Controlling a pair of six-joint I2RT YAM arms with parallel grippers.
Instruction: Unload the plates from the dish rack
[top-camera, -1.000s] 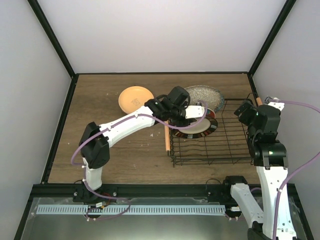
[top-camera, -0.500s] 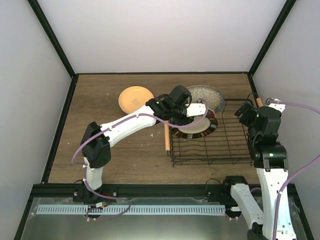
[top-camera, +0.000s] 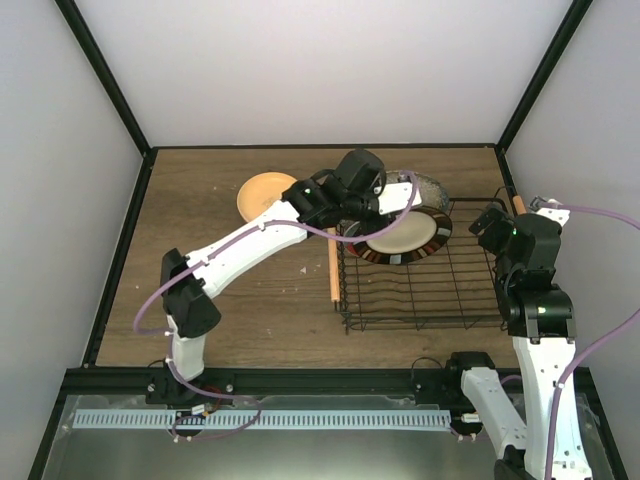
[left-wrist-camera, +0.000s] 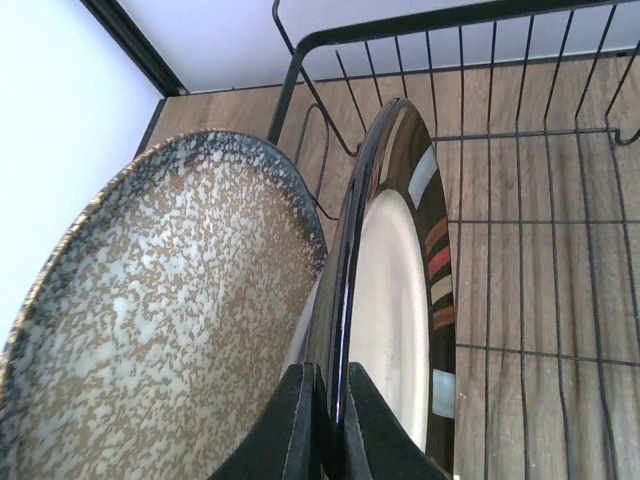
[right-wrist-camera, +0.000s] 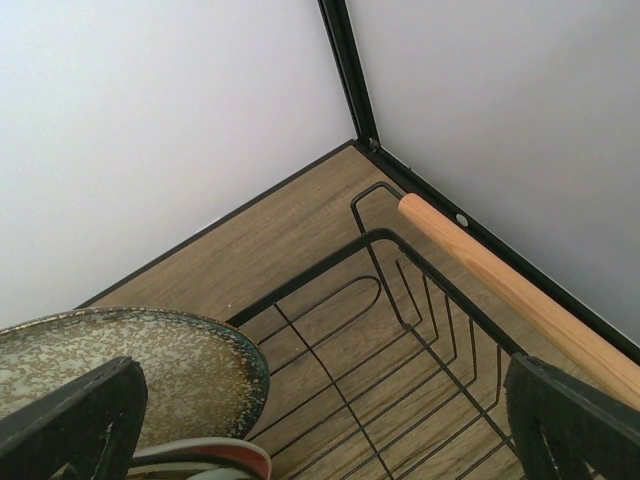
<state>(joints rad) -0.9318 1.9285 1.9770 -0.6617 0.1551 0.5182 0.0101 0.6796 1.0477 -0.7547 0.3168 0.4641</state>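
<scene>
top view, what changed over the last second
The left gripper, shut on the patterned plate's rim, has raised it over the rack and carried it toward the far wall, so its face now shows more. The orange plate, grey plate, rack and open right gripper stayed put.

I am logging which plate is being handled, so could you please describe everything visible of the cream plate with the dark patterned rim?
The cream plate is round and glossy, ceramic by its look, with a cream centre and a black rim carrying orange, red and pale blocks. The left tool pinches its rim, jaws shut on it. It stands tilted over the far left part of the dish rack. The grey speckled plate leans close beside it; contact cannot be told.
</scene>
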